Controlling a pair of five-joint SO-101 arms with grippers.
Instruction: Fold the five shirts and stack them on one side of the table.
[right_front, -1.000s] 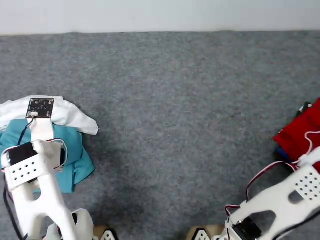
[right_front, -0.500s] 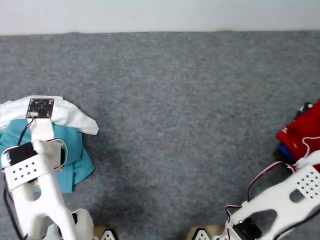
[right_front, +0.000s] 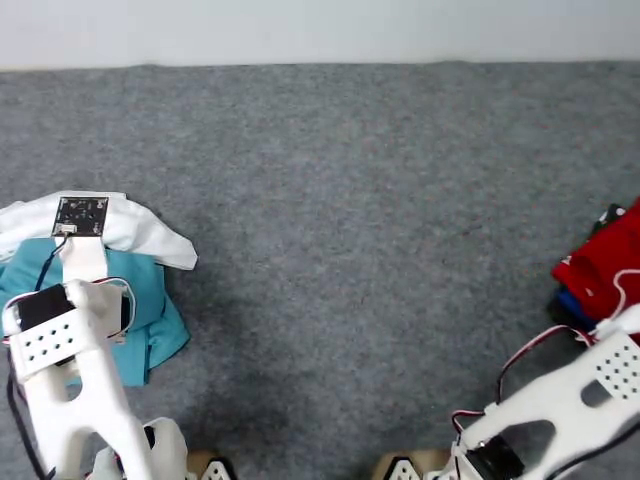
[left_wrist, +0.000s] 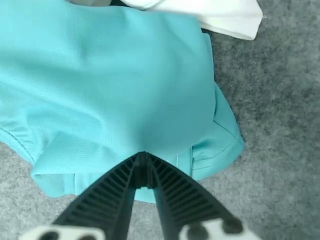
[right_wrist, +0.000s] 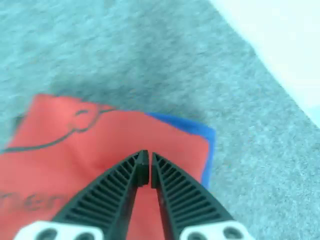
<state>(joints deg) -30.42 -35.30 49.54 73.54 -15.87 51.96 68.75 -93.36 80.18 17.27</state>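
The left arm stretches forward from its base with its wrist tipped down, and the left gripper hangs over a loosely folded teal fabric shirt, beyond which a white cloth shirt overlaps its far edge. Its black ribbed jaws are pressed together, the tips at the teal cloth. The right arm leans outward. The right gripper, jaws drawn together, is above a flat red shirt with dark line print that lies on a blue folded shirt, on the grey felt-like table.
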